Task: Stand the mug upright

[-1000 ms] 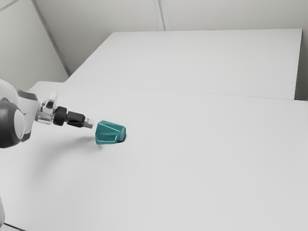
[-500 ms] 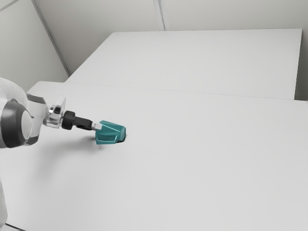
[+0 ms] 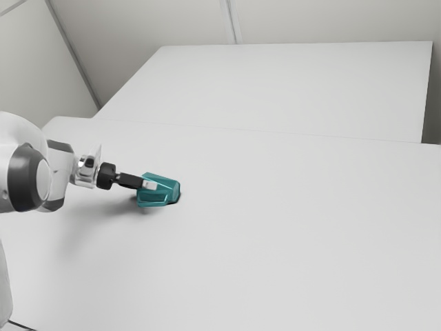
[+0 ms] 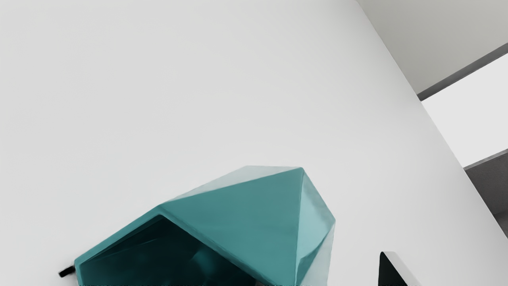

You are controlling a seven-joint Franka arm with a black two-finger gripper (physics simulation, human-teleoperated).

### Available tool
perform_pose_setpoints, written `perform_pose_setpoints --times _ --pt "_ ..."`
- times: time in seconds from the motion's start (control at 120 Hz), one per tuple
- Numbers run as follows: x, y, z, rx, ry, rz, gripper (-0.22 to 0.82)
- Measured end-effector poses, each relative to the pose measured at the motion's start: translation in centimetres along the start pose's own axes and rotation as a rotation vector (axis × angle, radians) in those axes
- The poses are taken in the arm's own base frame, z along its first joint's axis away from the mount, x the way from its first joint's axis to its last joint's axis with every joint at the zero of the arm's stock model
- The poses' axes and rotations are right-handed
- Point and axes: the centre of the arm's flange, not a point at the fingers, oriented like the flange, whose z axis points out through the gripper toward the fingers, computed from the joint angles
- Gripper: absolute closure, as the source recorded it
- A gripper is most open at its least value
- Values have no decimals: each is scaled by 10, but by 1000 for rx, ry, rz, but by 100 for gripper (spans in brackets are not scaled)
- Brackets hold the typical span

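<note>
Teal faceted mug (image 4: pixel 238 222) lies on its side on the white table (image 3: pixel 289 241), its mouth facing the gripper (image 3: pixel 149 185) and its base toward the exterior view's right. The gripper is at the mouth end, its tips overlapping the mug in the exterior view; the fingers stand wide, one fingertip (image 4: pixel 387 275) apart from the mug's outer wall, while the other cannot be made out with certainty, and no grip on the mug is observed.
</note>
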Motion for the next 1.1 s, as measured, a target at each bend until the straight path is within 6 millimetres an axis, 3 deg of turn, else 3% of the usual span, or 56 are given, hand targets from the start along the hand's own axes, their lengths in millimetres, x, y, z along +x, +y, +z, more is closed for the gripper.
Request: perform_pose_setpoints --times 0.108,0.225,0.692,0.858,1.1 --pt "-2 -2 0 1 1 2 59" --pt "-2 -2 1 1 4 5 68" --pt "7 7 7 -44 39 33 77" --pt "28 30 5 -78 72 89 77" --pt "74 87 19 -51 27 219 77"
